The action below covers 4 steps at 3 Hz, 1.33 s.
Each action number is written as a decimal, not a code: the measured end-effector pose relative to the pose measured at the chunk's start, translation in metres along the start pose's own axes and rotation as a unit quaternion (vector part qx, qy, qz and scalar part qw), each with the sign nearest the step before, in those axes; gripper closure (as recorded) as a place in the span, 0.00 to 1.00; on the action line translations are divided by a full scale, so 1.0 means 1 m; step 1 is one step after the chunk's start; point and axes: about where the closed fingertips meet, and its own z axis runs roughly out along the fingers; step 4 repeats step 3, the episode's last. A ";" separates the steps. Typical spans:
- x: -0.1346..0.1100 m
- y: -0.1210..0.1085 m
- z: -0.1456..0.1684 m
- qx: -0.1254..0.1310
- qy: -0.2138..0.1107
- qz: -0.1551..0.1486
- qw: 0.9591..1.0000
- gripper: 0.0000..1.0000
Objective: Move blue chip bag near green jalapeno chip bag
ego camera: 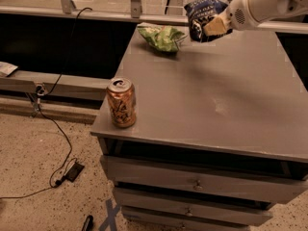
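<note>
The blue chip bag (201, 14) is dark navy with white lettering and hangs in the air above the far part of the grey cabinet top (216, 90). My gripper (214, 27) comes in from the upper right on a white arm and is opening at the bag's lower right side. The green jalapeno chip bag (161, 36) lies crumpled on the far left corner of the top, just left of and below the blue bag, a small gap apart.
An orange soda can (121, 102) stands upright at the front left corner of the top. Drawers (197, 182) face front below. A black cable (53, 129) runs over the speckled floor at left. A dark window ledge runs behind.
</note>
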 end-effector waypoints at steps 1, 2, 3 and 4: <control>0.000 0.001 0.003 -0.002 0.001 0.000 1.000 0.12; 0.000 0.003 0.005 -0.004 0.001 0.000 1.000 0.00; 0.000 0.003 0.005 -0.004 0.001 0.000 1.000 0.00; 0.000 0.003 0.005 -0.004 0.001 0.000 1.000 0.00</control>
